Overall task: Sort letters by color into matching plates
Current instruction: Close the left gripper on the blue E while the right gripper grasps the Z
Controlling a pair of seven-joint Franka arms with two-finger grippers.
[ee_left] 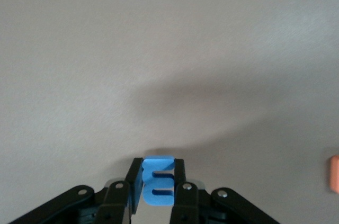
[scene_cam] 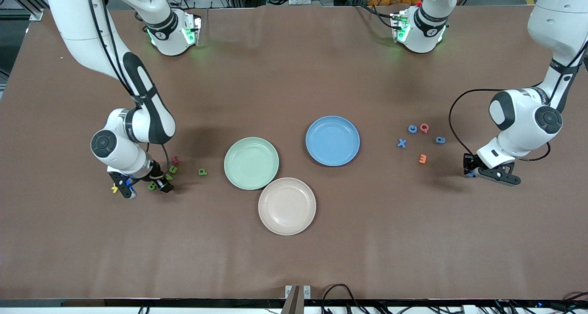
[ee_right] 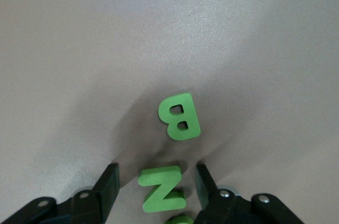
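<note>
Three plates (scene_cam: pixel 251 162); four blue letters (scene_cam: pixel 402 143), four green letters (scene_cam: pixel 202 172).

Table (scene_cam: pixel 294 65): plain matte brown, no pattern. Three plates, all unpatterned: pale mint green plate (scene_cam: pixel 251 163), medium blue plate (scene_cam: pixel 333 140), beige-pink plate (scene_cam: pixel 287 206). Arms white with dark grey joint caps and black bands; green lights glow at both bases. Left hand (ee_left: pixel 158 192): black fingers, bright blue letter E (ee_left: pixel 158 180) between them. Right hand (ee_right: pixel 156 189): black fingers, with green letter Z (ee_right: pixel 161 187) and green letter B (ee_right: pixel 179 116). Loose letters: blue X (scene_cam: pixel 402 143), blue ring-shaped letter (scene_cam: pixel 412 128), another blue letter (scene_cam: pixel 440 140), red Q (scene_cam: pixel 424 128), orange E (scene_cam: pixel 422 158), green letter (scene_cam: pixel 202 172), yellow letter (scene_cam: pixel 115 188).
</note>
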